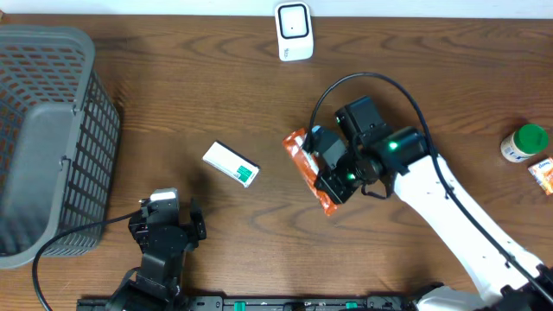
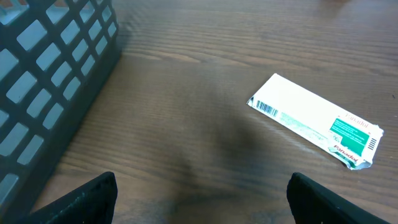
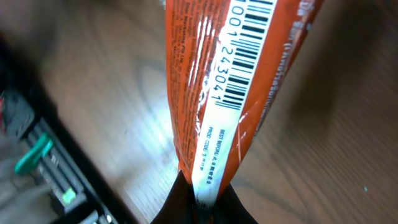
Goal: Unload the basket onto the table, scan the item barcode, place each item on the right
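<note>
- Your L gripper (image 1: 167,212), nearest: fingers spread, nothing held.
- White box (image 1: 232,164) flat on table (image 1: 216,86) just beyond.
- Your R gripper (image 3: 200,202) pinches orange packet (image 3: 208,93) by its end, mid-table; barcode (image 3: 249,56) faces wrist cam.
- Scanner (image 1: 294,32) at far edge, well apart.

basket (image 1: 93,130), scanner (image 1: 294,31), box (image 1: 231,164), bottle (image 1: 524,143), orange packet (image 1: 301,155), sachet (image 1: 544,175): one each

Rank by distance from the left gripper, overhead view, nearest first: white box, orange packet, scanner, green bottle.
1. White box, just ahead of the left gripper.
2. Orange packet, centre, held by the right gripper.
3. Scanner, far edge.
4. Green bottle, right edge.
</note>
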You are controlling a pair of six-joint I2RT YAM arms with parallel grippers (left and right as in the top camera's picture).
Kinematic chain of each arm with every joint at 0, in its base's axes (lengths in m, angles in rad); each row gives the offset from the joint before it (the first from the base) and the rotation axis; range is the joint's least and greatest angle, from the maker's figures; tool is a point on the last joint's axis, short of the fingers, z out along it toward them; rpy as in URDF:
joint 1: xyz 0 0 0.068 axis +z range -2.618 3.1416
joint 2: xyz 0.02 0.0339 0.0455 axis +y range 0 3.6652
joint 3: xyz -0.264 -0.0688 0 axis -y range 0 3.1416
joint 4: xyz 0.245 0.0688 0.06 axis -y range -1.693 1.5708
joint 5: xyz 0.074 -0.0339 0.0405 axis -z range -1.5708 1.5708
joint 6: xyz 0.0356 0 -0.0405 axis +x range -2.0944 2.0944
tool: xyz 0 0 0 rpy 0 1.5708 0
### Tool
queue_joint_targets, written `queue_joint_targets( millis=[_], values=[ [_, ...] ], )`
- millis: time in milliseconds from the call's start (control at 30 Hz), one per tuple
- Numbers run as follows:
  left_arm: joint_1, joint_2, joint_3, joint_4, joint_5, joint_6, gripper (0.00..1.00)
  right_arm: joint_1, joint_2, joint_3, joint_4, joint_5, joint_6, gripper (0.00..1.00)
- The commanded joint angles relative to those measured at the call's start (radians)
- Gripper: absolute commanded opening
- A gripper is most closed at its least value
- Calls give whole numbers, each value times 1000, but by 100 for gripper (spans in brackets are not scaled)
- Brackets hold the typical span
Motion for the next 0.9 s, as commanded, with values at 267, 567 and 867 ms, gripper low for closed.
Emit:
queue_joint_targets(
  millis=[267, 567, 867],
  values=[
    [2, -6, 2, 1, -13, -10, 87, 81, -39, 8, -60, -37, -176, 1],
    [2, -6, 2, 1, -13, -10, 88, 87, -39, 8, -58, -32, -150, 1],
    [2, -6, 2, 1, -13, -10, 88, 87, 3, -43, 23, 180, 32, 1]
  ],
)
